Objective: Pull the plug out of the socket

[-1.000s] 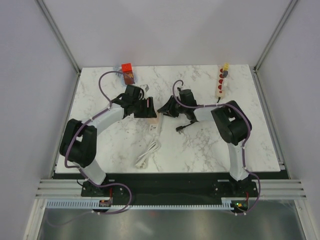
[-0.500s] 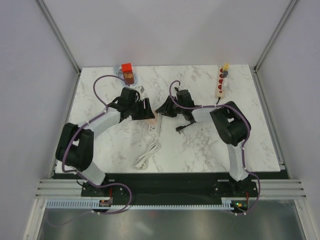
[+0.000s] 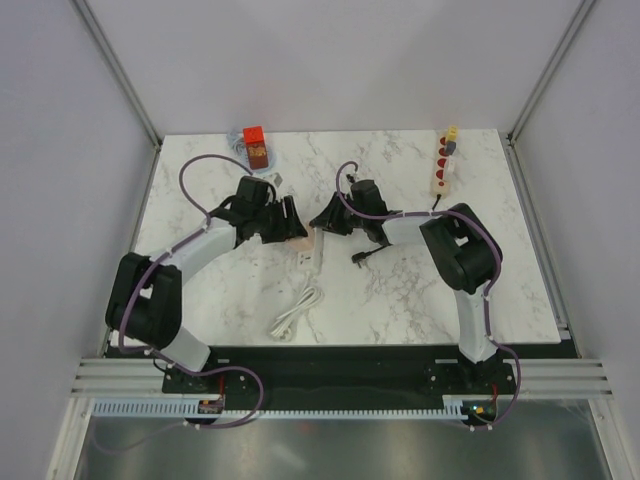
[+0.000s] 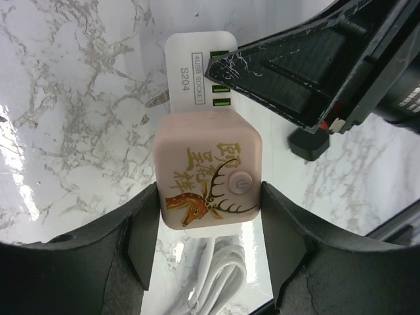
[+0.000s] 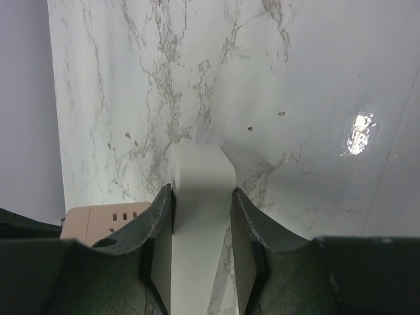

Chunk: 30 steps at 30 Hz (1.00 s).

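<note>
The plug (image 4: 207, 174) is a pink cube with a deer picture and a round button. My left gripper (image 4: 209, 216) is shut on its two sides. The socket (image 4: 197, 72) is a white block with green USB ports, lying against the cube's far face. My right gripper (image 5: 200, 197) is shut on this socket (image 5: 200, 177), with the pink plug (image 5: 88, 222) just to its left. I cannot tell whether the plug is still seated. From above, both grippers (image 3: 293, 225) (image 3: 323, 224) meet at the table's middle over the socket (image 3: 300, 237) and plug (image 3: 312, 250).
A coiled white cable (image 3: 297, 308) lies nearer the arms. A black plug (image 3: 362, 256) lies under the right wrist. A red box (image 3: 255, 146) stands at the back left and a white power strip (image 3: 442, 162) at the back right.
The left arm has swung a little left and back with the plug in its grip. The right gripper has followed slightly, still holding the socket.
</note>
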### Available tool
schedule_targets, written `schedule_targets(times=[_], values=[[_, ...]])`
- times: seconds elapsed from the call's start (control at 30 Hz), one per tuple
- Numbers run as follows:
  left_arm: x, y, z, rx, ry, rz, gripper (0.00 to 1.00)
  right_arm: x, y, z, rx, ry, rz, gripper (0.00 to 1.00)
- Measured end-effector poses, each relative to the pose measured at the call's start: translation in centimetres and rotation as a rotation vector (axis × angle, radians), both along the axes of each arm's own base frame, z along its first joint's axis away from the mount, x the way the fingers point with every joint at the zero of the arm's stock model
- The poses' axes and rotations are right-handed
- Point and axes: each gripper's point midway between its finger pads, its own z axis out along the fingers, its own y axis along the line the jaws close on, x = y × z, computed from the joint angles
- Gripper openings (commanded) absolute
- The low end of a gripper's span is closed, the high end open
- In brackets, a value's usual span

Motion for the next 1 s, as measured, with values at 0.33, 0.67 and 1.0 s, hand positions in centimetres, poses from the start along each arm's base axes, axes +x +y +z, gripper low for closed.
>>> schedule_targets(times=[0.33,0.67,1.0], values=[[1.4,-0.4,8.8,-0.11,-0.218,0.005,0.02,0.3,-0.3,0.0,-0.016,-0.014,-0.009,0.0],[0.5,-1.0,7.0,-0.073,-0.167,-0.083,1.0,0.3,-0.3,0.0,-0.014,-0.014,-0.005,0.0],[1.3,-1.8,2.5,-0.026,-0.039,-0.109,0.93,0.2,-0.4,0.0,-0.009,-0.01,0.002,0.0]])
